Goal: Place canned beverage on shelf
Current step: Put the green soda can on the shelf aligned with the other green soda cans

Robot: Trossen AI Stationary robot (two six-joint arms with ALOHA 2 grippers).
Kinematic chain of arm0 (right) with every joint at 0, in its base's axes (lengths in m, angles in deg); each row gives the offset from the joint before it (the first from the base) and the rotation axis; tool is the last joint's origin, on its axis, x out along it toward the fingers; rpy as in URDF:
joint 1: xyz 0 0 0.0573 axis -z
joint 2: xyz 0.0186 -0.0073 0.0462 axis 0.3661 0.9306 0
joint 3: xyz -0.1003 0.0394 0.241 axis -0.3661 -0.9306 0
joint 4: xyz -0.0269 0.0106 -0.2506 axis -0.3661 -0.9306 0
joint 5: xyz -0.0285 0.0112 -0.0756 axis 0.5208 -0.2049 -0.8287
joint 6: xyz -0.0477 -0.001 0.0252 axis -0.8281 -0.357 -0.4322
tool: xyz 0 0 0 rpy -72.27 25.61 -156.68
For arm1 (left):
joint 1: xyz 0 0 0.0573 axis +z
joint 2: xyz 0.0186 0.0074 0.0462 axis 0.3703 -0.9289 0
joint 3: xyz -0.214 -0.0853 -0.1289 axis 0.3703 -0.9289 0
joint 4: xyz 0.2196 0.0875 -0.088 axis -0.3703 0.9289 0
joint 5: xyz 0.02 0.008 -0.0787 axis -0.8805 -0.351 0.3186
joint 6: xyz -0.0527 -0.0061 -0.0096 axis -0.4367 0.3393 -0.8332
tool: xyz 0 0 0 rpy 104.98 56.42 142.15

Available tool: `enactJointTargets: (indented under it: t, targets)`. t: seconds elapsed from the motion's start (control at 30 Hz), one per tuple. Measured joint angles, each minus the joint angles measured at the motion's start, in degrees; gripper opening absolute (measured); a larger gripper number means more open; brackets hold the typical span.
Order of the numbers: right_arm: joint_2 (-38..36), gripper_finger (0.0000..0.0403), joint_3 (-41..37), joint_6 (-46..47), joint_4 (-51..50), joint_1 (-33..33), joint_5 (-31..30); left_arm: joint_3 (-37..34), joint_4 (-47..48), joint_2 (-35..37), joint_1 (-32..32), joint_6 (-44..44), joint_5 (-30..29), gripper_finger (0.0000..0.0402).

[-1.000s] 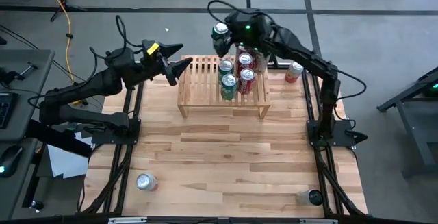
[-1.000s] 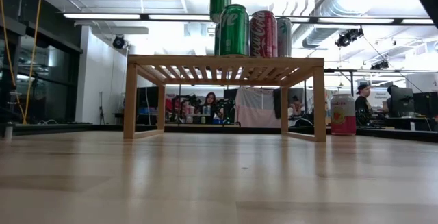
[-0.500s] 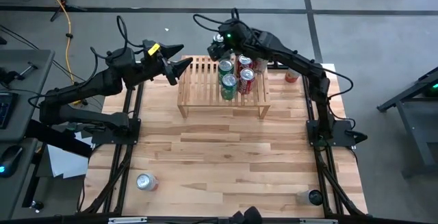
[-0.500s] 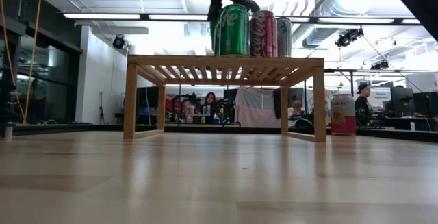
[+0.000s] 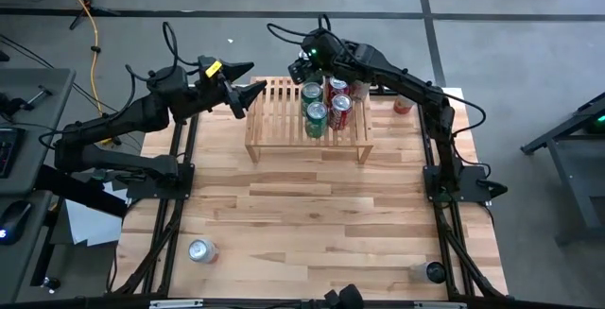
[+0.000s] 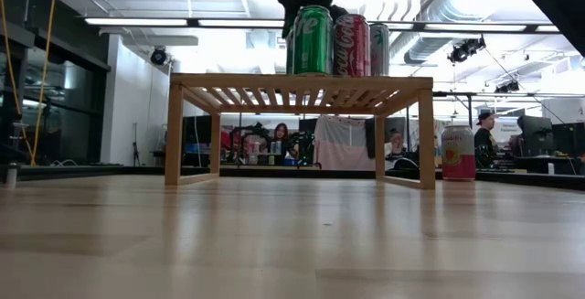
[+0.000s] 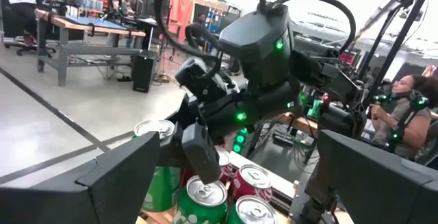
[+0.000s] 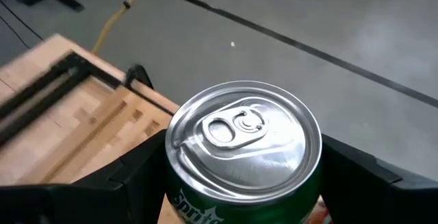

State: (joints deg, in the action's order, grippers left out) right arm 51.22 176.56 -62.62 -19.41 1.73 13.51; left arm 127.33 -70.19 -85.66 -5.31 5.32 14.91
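Green can (image 8: 244, 138) is gripped upright betw. right gripper (image 5: 304, 60) fingers, at rear edge of shelf (image 5: 274, 120). Just beside it, green and red cans (image 5: 326, 101) are crowded on shelf's right half. Pink can (image 5: 405, 98) is stood on table (image 5: 312, 224) beside shelf; silver can (image 5: 200, 249) near front-left corner. Left gripper (image 5: 248, 80) is held open, off shelf's left end.

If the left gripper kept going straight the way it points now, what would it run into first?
Most likely the right gripper, which holds a green can over the shelf's back edge, straight ahead of the open left gripper. Depth is unclear, so it might touch the can first.
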Motion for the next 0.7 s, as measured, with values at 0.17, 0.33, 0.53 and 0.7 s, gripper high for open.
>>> enactJointTargets:
  t: [0.17,0.33,0.53,0.7]
  targets:
    - [0.10,0.0291,-0.04,-1.70,0.07,-0.15,-0.49,0.00,0.87,0.00,0.00,0.02,0.00,0.0388]
    - [0.10,0.0291,-0.04,-4.76,0.93,-1.54,-2.59,0.00,1.00,0.00,0.00,0.03,0.00,0.0388]
    - [-0.23,0.0291,-0.04,-7.41,3.42,-2.89,-2.42,0.00,1.01,0.00,0.00,0.09,0.00,0.0388]
    - [-0.62,0.0291,-0.04,-7.84,1.89,-2.66,-2.76,0.00,1.32,0.00,-0.02,0.09,0.00,0.0388]
